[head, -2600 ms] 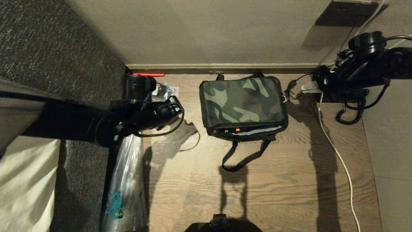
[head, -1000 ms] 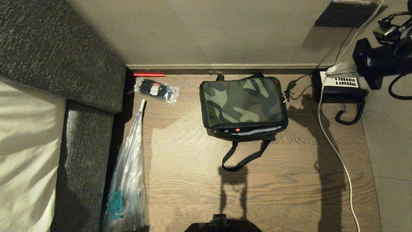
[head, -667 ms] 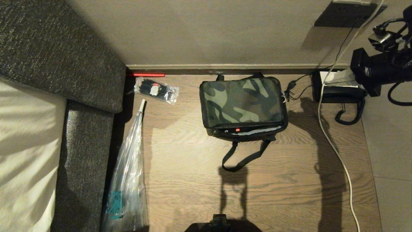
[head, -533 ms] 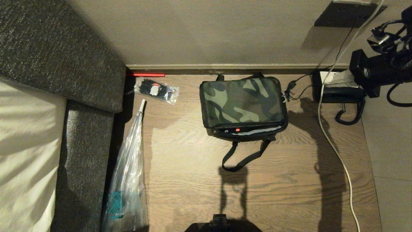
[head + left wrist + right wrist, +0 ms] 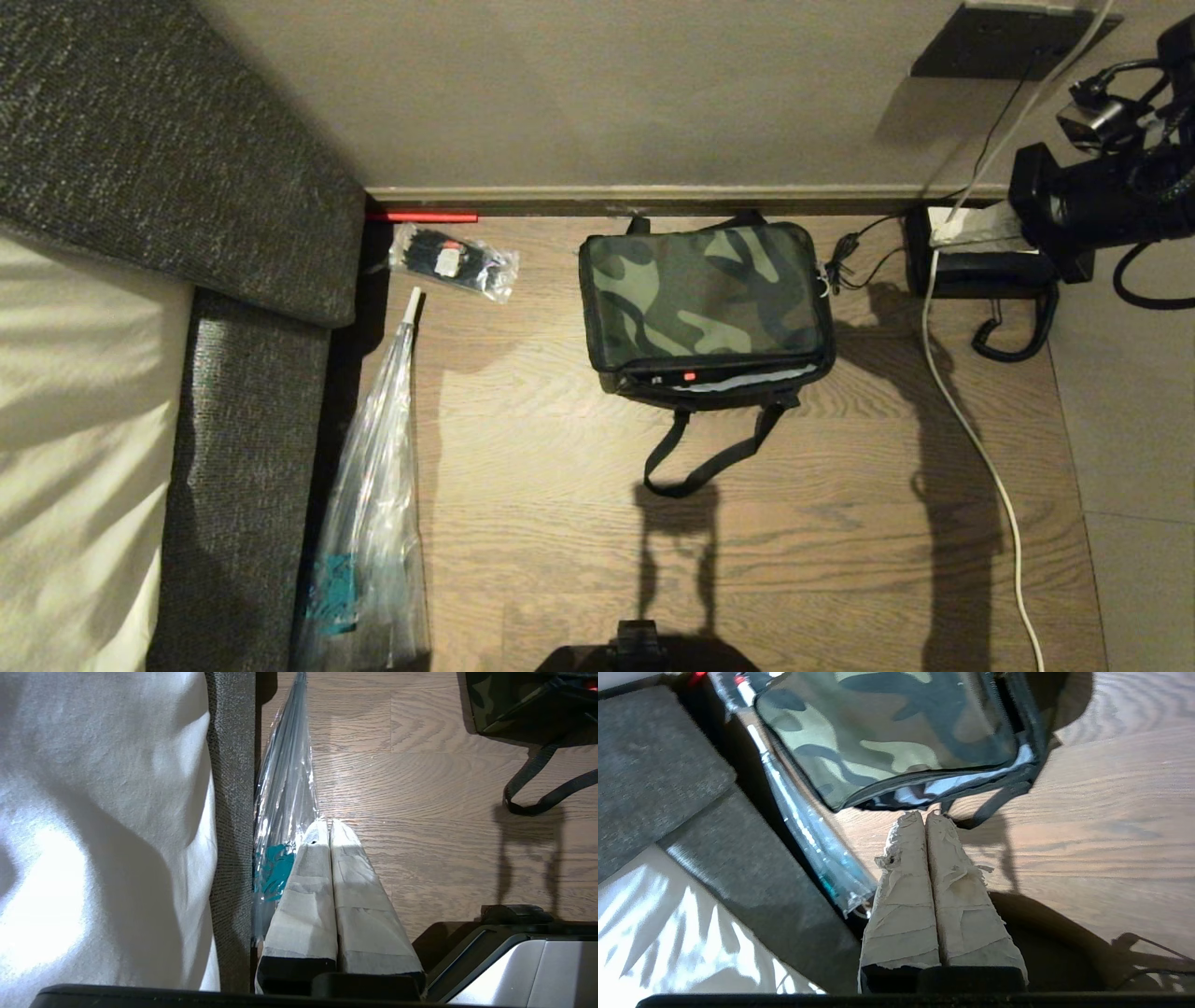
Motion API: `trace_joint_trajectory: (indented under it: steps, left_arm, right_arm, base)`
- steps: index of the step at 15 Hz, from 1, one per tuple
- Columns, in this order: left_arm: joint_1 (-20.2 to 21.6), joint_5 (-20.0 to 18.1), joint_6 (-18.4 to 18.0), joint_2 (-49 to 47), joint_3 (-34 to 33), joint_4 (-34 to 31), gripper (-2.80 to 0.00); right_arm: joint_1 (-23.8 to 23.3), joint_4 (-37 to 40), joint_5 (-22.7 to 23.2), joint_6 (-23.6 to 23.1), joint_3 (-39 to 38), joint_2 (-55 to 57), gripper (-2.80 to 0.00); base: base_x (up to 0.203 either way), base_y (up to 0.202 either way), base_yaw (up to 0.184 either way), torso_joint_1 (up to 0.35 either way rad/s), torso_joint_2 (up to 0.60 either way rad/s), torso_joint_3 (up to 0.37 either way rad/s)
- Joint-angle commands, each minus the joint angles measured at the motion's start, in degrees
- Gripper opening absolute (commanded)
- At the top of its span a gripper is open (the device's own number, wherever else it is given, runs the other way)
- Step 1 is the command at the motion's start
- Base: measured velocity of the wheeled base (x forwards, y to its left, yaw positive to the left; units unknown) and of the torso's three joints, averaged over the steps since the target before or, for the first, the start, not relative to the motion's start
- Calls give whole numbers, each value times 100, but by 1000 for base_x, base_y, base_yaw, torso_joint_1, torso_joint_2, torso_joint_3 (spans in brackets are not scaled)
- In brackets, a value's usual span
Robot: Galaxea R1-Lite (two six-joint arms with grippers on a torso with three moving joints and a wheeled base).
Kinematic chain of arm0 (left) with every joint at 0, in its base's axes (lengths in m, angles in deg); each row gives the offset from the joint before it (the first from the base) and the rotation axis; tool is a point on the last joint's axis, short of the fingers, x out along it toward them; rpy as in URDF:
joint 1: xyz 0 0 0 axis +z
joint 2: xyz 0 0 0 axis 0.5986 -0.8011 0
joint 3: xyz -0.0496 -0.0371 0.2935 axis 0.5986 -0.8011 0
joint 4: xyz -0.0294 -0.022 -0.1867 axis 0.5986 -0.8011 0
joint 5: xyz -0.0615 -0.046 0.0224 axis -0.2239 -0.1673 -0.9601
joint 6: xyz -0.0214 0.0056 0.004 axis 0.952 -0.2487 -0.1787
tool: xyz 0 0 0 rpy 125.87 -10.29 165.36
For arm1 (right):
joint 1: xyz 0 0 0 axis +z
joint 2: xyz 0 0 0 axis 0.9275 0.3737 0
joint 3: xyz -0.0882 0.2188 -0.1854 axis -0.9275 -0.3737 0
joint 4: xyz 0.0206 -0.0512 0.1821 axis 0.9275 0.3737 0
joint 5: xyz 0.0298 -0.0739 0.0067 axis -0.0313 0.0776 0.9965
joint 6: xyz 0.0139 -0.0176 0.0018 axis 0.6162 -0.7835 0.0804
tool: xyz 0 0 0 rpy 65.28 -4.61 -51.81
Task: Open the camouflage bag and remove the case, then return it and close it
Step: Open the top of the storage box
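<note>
Sitting on the wooden floor (image 5: 840, 560) near the skirting, the bag (image 5: 702, 299) was a boxy soft thing in green camouflage cloth with black trim. Its lid lay nearly flat but was not zipped along the near edge, where a narrow gap showed pale lining and a small red spot. One black strap handle (image 5: 709, 457) sprawled in a loop on the boards toward the robot. The case was not to be seen.

To the bag's left lay a long crinkled clear plastic umbrella (image 5: 369, 523) with a teal mark, and a small clear packet (image 5: 453, 259) of dark items near the wall. Beyond these stood a coarse grey woven sofa (image 5: 187, 187) with a smooth white cushion (image 5: 75, 448). To the bag's right sat a black telephone (image 5: 980, 266) with a coiled cord, and a white cable (image 5: 980, 448) trailed over the boards.

The right arm (image 5: 1092, 196) hung over the telephone at the picture's right edge; its right claw (image 5: 926, 816), fingers wrapped in frayed pale tape, was pressed together and held nothing. The left claw (image 5: 327, 826), taped likewise, was closed and empty, high beside the sofa.

A couple of seconds earlier the left arm had reached across the small packet; now it was gone from the head view. The right arm had pulled back toward the edge, and the bag had not moved.
</note>
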State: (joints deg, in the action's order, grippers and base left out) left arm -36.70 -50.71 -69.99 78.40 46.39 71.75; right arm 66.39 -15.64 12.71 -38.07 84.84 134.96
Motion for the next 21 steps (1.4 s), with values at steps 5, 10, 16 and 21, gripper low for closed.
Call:
trace_joint_trajectory:
  steps: [5, 10, 16, 21]
  left_arm:
    - [1, -9, 16, -30, -9, -9, -280]
    - [1, 0, -3, -30, -9, -9, -280]
    - [1, -9, 16, -30, -9, -35, -280]
    - [1, -18, -44, -30, -9, -18, -280]
  right_arm:
    - [97, -87, 127, -7, 178, 47, -280]
    - [97, -16, 116, 10, 65, -208, -280]
    - [149, -60, 107, 1, 65, -196, -280]
    - [185, -60, 107, -7, 72, -205, -280]
  base:
    - [0, 0, 0, 0, 0, 0]
    - [0, 0, 0, 0, 0, 0]
    - [0, 0, 0, 0, 0, 0]
    - [0, 0, 0, 0, 0, 0]
